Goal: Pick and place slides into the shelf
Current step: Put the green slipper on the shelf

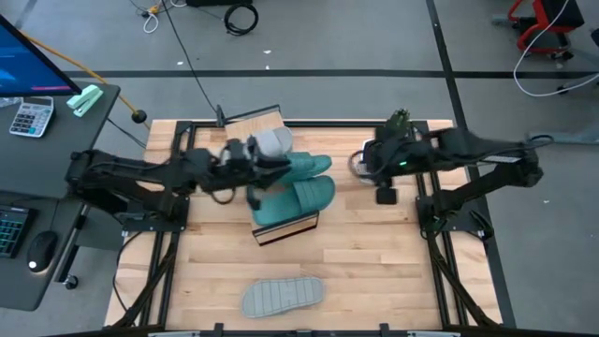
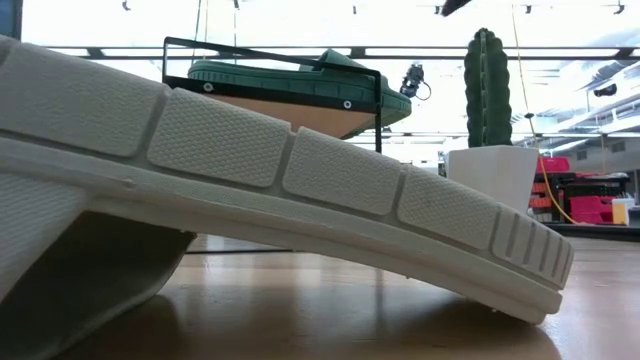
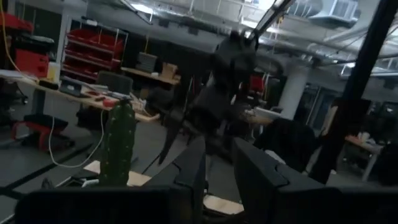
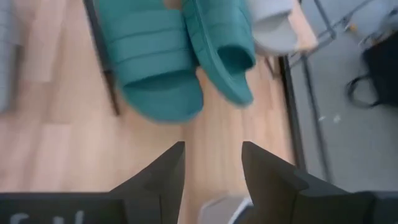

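The shelf stands mid-table, tilted, and carries two teal slides and a pale grey slide at its far end. A second grey slide lies sole up near the table's front edge, filling the low view. My left gripper hovers over the shelf's far part, tipped slightly upward. It is open by a narrow gap with nothing between the fingers. My right gripper hangs open above bare table to the right of the shelf, slanting down toward the teal slides.
A cactus in a white pot stands at the table's far right, close to my right arm. The table's dark frame rails run along both sides. A desk with a calculator is off to the left.
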Controlling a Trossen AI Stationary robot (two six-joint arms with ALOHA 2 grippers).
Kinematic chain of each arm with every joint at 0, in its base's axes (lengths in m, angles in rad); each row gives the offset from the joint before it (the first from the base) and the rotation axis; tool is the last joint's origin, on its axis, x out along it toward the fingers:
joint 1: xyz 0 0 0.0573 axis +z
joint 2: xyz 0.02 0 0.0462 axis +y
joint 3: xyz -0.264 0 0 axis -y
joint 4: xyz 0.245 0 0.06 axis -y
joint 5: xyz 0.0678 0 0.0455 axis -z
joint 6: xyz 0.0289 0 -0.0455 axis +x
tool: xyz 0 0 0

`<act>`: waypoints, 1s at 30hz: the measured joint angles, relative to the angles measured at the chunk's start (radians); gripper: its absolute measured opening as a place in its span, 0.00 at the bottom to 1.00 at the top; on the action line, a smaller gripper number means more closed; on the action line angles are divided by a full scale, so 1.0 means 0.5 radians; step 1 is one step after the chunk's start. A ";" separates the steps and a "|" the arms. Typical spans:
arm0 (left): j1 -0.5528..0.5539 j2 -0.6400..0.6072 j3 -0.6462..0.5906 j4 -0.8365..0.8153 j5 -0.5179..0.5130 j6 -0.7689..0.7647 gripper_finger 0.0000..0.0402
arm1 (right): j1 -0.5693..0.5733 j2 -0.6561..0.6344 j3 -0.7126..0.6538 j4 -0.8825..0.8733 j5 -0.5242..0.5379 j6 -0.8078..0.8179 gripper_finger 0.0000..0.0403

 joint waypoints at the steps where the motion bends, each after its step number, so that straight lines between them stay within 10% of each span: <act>1: -0.001 -0.057 -0.041 0.005 -0.003 -0.009 0.21 | 0.000 0.037 -0.020 0.053 0.022 -0.081 0.41; 17: 0.001 -0.646 -0.415 -0.137 -0.036 -0.159 0.20 | -0.047 0.505 -0.039 0.519 0.231 -0.960 0.63; 30: 0.001 -0.708 -0.416 -0.201 -0.035 -0.223 0.20 | -0.201 0.655 -0.038 0.562 0.222 -0.957 0.46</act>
